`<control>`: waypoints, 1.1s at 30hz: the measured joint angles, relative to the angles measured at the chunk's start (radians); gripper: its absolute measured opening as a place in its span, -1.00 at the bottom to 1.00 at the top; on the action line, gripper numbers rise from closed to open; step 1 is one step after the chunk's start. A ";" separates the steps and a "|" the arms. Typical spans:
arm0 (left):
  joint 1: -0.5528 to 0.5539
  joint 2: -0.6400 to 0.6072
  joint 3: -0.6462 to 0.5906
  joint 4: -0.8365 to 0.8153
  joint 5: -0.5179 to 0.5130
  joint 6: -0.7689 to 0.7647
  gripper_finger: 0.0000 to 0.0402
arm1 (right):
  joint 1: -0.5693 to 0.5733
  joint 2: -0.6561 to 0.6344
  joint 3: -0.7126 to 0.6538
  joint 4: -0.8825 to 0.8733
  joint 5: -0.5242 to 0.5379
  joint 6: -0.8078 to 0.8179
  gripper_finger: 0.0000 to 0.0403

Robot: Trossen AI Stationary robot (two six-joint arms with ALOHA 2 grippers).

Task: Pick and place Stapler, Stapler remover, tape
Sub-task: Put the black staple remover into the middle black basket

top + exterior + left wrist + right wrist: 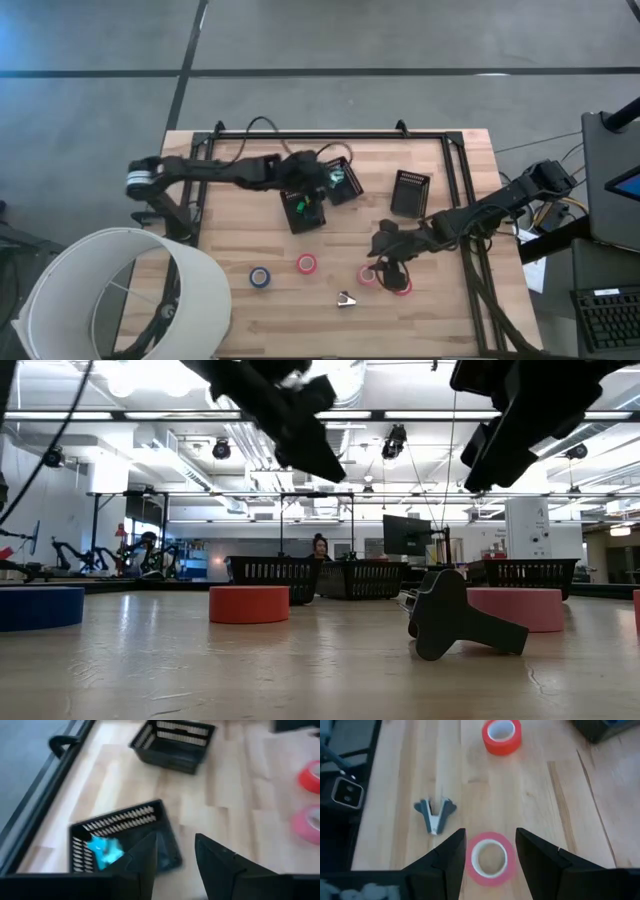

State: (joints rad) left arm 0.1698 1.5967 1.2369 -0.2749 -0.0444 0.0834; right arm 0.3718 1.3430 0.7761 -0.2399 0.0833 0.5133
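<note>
Wooden table: right end effector part open, hovering above pink tape.

Red tape roll mid-table; dark staple remover tipped nearby (pink roll behind); blue roll far off

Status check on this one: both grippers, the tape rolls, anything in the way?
Left gripper open over a mesh bin. Right gripper open, fingers well above pink tape, not gripped. Staple remover lies beside, clear.
</note>
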 joint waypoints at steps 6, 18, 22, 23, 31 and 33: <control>-0.092 -0.155 -0.219 0.085 -0.003 -0.041 -0.35 | 0.001 0.000 0.000 0.042 0.000 0.000 -0.18; -0.172 -0.302 -0.502 0.258 -0.006 -0.122 -0.36 | 0.009 0.172 0.031 0.125 -0.137 0.034 -0.32; -0.172 -0.308 -0.527 0.264 -0.007 -0.123 -0.36 | 0.030 0.261 0.103 0.130 -0.220 0.057 -0.35; -0.172 -0.307 -0.527 0.267 -0.007 -0.123 -0.36 | 0.036 0.286 0.123 0.123 -0.220 0.055 -0.36; -0.172 -0.308 -0.523 0.285 -0.006 -0.119 -0.36 | 0.077 0.502 0.295 0.048 -0.220 0.003 -0.37; -0.172 -0.308 -0.523 0.283 -0.006 -0.119 -0.36 | 0.077 0.542 0.356 -0.062 -0.182 -0.010 -0.37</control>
State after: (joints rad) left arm -0.0017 1.2892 0.7139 0.0083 -0.0506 -0.0353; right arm 0.4488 1.8848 1.1325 -0.3019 -0.0984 0.5036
